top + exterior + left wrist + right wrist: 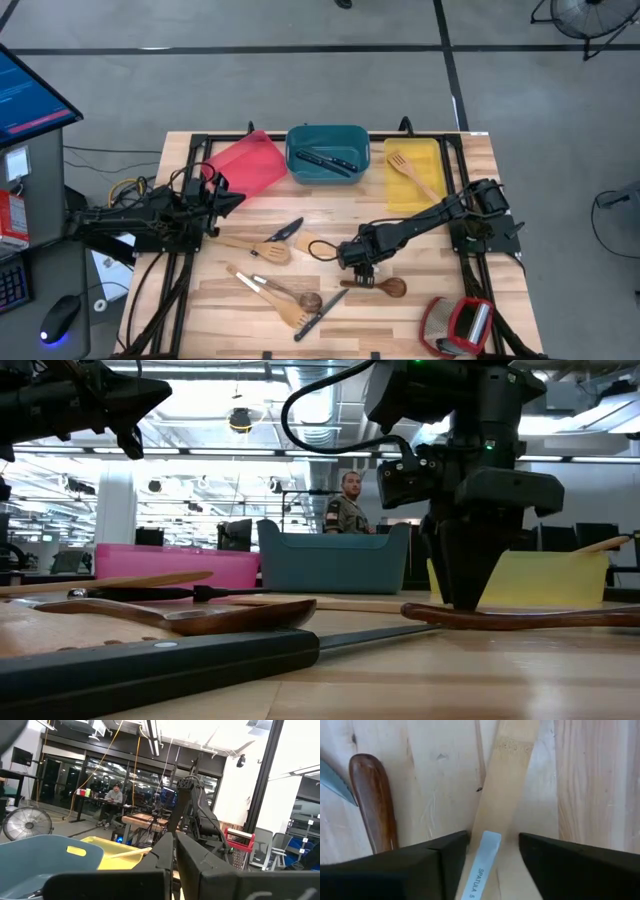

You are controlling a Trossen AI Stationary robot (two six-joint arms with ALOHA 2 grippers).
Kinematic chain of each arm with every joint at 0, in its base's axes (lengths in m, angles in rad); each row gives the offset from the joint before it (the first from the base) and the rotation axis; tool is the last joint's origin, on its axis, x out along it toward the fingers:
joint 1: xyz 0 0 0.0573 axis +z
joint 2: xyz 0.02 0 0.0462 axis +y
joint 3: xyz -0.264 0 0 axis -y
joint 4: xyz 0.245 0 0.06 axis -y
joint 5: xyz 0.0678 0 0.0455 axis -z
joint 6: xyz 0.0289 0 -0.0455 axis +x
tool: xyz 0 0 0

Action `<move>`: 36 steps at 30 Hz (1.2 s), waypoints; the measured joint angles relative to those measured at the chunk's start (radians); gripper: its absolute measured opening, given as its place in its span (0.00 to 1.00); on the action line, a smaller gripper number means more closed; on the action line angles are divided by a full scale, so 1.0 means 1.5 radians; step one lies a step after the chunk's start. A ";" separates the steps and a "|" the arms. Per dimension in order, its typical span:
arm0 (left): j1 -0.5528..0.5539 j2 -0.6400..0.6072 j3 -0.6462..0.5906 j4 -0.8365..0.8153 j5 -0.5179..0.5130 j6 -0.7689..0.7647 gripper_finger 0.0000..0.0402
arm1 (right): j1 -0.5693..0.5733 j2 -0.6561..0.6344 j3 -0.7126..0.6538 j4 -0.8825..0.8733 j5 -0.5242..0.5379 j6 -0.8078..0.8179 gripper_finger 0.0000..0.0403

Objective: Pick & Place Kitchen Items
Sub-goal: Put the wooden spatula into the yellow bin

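Right pincer (492,852), fingers parted, straddles our light, stiff spatula (505,785) handle at the worktop's (440,305) centre; we'd grip mid-handle. Left pincer (225,200) waits clenched at nine o'clock.

Knives (330,159) in mid tray (296,148) (spatula (411,175) rt tray (429,150))

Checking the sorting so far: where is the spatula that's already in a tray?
In the high view, the spatula lies in the yellow tray at the table's far right, beside the teal tray.
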 joint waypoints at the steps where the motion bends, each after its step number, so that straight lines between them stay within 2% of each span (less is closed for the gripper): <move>1: 0.000 0.000 0.000 0.000 0.000 0.000 0.01 | 0.000 0.000 0.000 -0.001 0.001 0.001 0.41; 5: 0.000 0.000 0.000 0.001 0.000 0.000 0.01 | -0.001 0.001 0.000 -0.005 0.008 0.001 0.27; 8: 0.000 0.000 0.000 0.001 0.000 0.000 0.01 | -0.001 0.000 0.000 -0.008 0.014 0.001 0.20; 18: 0.000 0.000 0.000 0.001 0.000 0.000 0.01 | 0.007 -0.012 0.018 -0.052 0.046 -0.003 0.20; 24: 0.000 0.000 0.000 0.001 0.000 0.000 0.01 | 0.004 -0.067 0.019 -0.082 0.082 -0.005 0.21; 36: 0.000 0.000 0.000 0.001 0.000 0.000 0.01 | 0.007 -0.173 0.019 -0.100 0.093 -0.001 0.21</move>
